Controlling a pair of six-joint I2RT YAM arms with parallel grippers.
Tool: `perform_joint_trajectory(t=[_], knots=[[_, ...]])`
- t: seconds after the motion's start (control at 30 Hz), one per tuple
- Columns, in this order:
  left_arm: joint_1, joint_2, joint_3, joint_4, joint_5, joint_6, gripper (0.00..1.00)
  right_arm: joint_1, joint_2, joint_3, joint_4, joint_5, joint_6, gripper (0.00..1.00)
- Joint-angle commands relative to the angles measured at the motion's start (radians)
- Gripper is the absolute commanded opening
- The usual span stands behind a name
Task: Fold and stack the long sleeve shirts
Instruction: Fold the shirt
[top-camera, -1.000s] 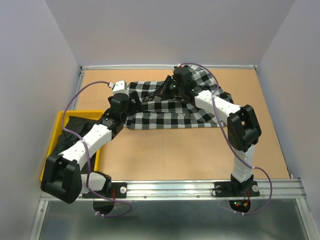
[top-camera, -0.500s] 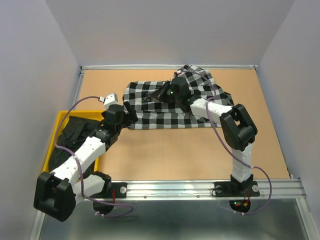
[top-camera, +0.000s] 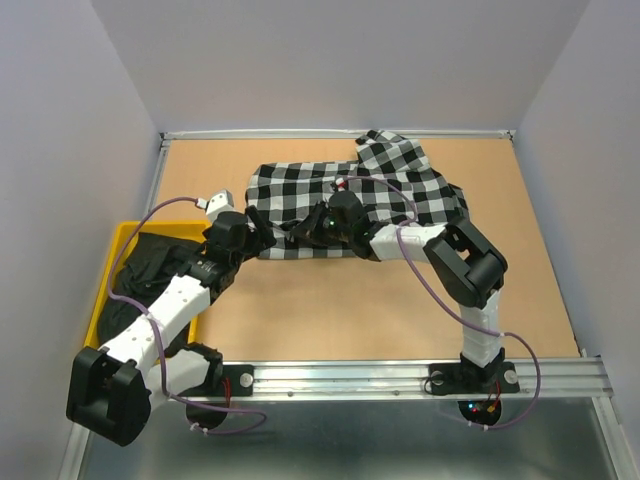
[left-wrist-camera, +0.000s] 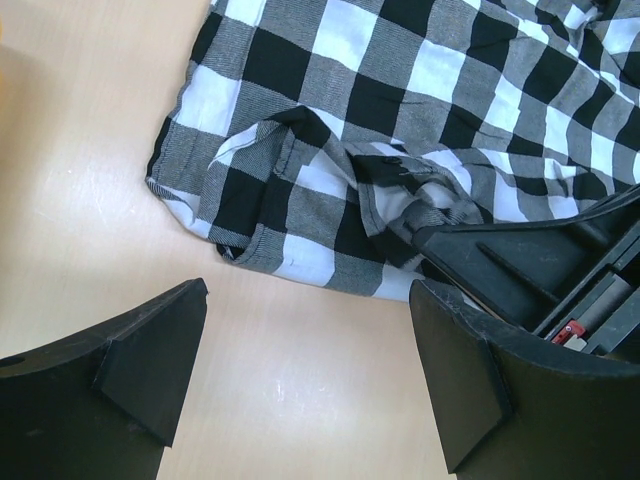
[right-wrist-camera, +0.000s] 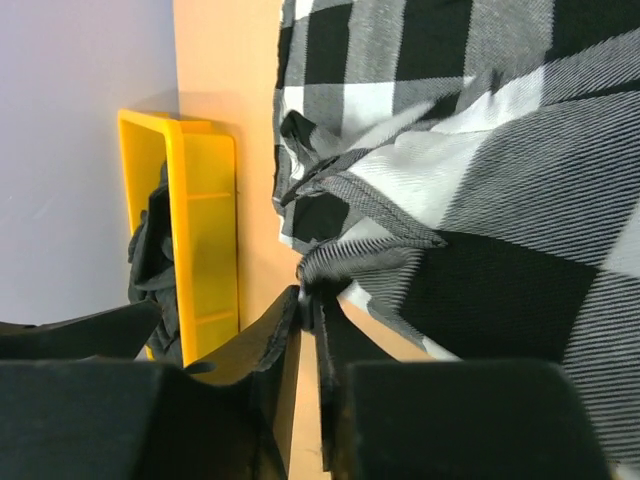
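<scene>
The black-and-white check shirt (top-camera: 390, 185) lies spread across the back of the table, its near-left edge bunched. My right gripper (top-camera: 303, 232) sits low at that near edge, its jaws almost together and pinching a fold of the check cloth (right-wrist-camera: 345, 262) at the tips (right-wrist-camera: 308, 297). My left gripper (top-camera: 262, 226) hovers just left of the shirt's corner (left-wrist-camera: 250, 240), open, with only bare table between its fingers (left-wrist-camera: 150, 350). The plain black shirt (top-camera: 150, 262) lies crumpled in the yellow bin.
The yellow bin (top-camera: 118, 240) stands at the table's left edge, next to the left arm; its wall (right-wrist-camera: 205, 230) shows in the right wrist view. Grey walls close in the back and sides. Bare wood (top-camera: 350, 305) lies in front of the shirt.
My right gripper has come from the back of the shirt toward the near-left edge, bringing cloth with it. My left arm has moved a little toward the front of the table.
</scene>
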Motion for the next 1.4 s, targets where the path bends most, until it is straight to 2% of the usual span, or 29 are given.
perform_joint_trajectory(t=[0.0,0.07,0.13,0.17,0.23,0.4,0.57,0.9,1.2,1.37], knots=[[0.003,-0.003,-0.001,-0.005,0.005,-0.029,0.93,0.015,-0.041,-0.031,0.046,-0.024,-0.006,0.20],[0.003,-0.001,0.003,-0.006,0.010,-0.038,0.93,0.019,-0.047,-0.032,-0.012,-0.027,-0.039,0.23],[0.003,0.010,0.014,-0.011,0.012,-0.048,0.93,0.023,-0.073,-0.034,-0.046,-0.015,-0.081,0.37],[0.003,0.016,0.019,-0.014,0.013,-0.049,0.93,0.023,-0.080,-0.025,-0.088,-0.010,-0.125,0.50],[0.003,0.039,0.035,-0.015,0.016,-0.054,0.93,0.023,-0.114,-0.005,-0.134,-0.004,-0.179,0.59],[0.003,0.117,0.086,-0.009,0.051,-0.062,0.93,0.013,-0.206,0.043,-0.333,0.088,-0.348,0.71],[0.003,0.234,0.152,0.031,0.125,-0.077,0.88,-0.106,-0.315,-0.017,-0.448,0.136,-0.409,0.72],[0.003,0.510,0.307,0.071,0.160,-0.066,0.71,-0.436,-0.461,-0.141,-0.493,0.085,-0.457,0.70],[0.003,0.616,0.359,0.061,0.171,-0.057,0.62,-0.511,-0.490,-0.179,-0.499,0.058,-0.466,0.70],[0.003,0.651,0.382,0.063,0.191,-0.057,0.51,-0.520,-0.481,-0.181,-0.499,0.053,-0.464,0.70]])
